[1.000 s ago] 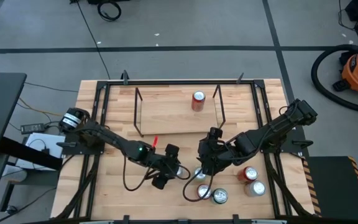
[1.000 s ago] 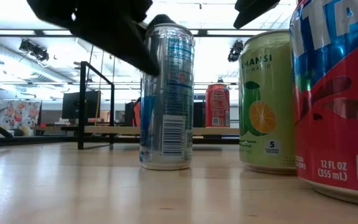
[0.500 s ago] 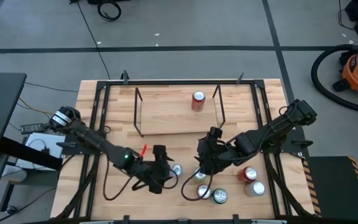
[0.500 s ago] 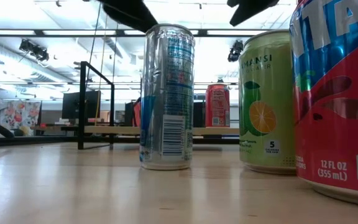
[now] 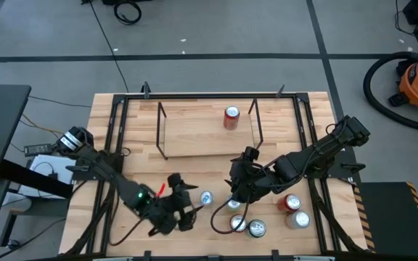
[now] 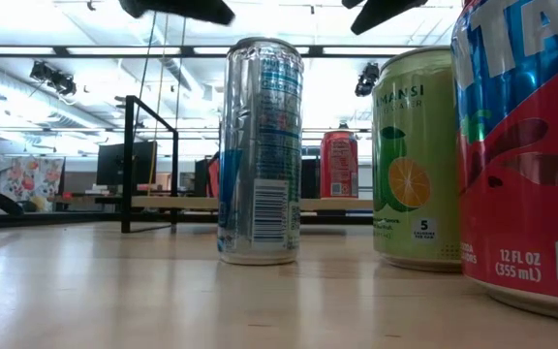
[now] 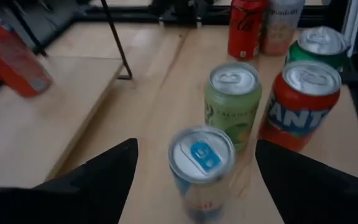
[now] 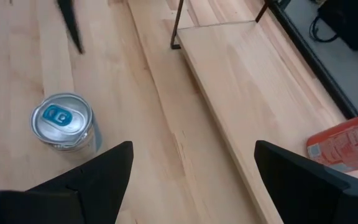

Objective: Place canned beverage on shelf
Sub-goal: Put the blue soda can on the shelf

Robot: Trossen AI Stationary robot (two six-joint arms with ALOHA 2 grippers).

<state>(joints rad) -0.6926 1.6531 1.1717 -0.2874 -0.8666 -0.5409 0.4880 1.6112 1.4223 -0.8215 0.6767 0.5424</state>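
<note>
A slim silver-and-blue can [image 5: 206, 197] stands upright on its base on the table; it also shows in the low view [image 6: 260, 150] and the left wrist view [image 7: 201, 158]. My left gripper [image 5: 187, 201] is open just left of this can and touches nothing. My right gripper [image 5: 231, 187] is open and empty, hovering right of the can, near the shelf's near edge. The shelf [image 5: 205, 134], black rods with a light wood deck [image 8: 247, 74], stands at the far middle. A red can [image 5: 231, 117] stands on the deck's right part.
Several more cans stand at the near right: a green one [image 7: 232, 99], an orange-red Fanta [image 7: 300, 99], a red one [image 5: 290, 201] and a white one [image 5: 300, 218]. A larger black frame [image 5: 115, 138] edges the table. Bare wood lies between the shelf and the cans.
My left gripper has drawn back from the slim can toward the table's near-left and risen; a second ago it was against the can, now it is apart from it. The can stands upright where it was. My right gripper has kept still.
</note>
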